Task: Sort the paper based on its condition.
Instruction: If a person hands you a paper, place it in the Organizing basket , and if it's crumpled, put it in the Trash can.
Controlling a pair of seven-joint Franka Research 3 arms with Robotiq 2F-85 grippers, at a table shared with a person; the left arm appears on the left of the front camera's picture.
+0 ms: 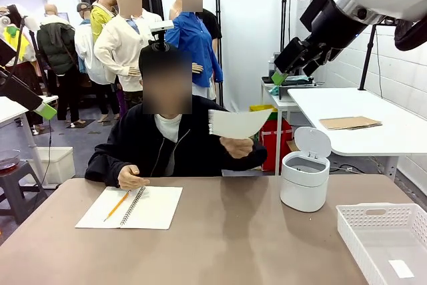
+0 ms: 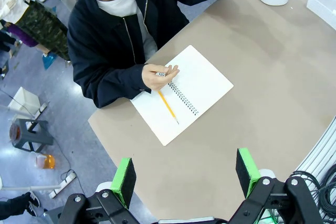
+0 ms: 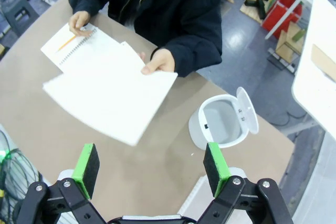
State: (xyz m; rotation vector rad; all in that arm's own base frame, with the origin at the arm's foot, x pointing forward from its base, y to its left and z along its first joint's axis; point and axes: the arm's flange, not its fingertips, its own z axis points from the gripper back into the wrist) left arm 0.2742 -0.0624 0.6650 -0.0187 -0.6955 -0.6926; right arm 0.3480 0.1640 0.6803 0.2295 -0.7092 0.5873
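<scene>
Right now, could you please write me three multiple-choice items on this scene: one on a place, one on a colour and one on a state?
1. Where is the loose sheet of paper?
A. In the white basket.
B. In the person's raised hand.
C. Flat on the table.

2. What colour is the pencil lying on the spiral notebook?
A. Blue.
B. Black.
C. Yellow.

3. How is the lid of the small white bin?
A. Open.
B. Shut.
C. Taken off and lying on the table.

Answers:
1 B: the hand holds the sheet up in the air by one edge.
2 C: the front view shows a yellow shaft across the open page.
3 A: the lid stands tipped up behind the bin's open mouth.
</scene>
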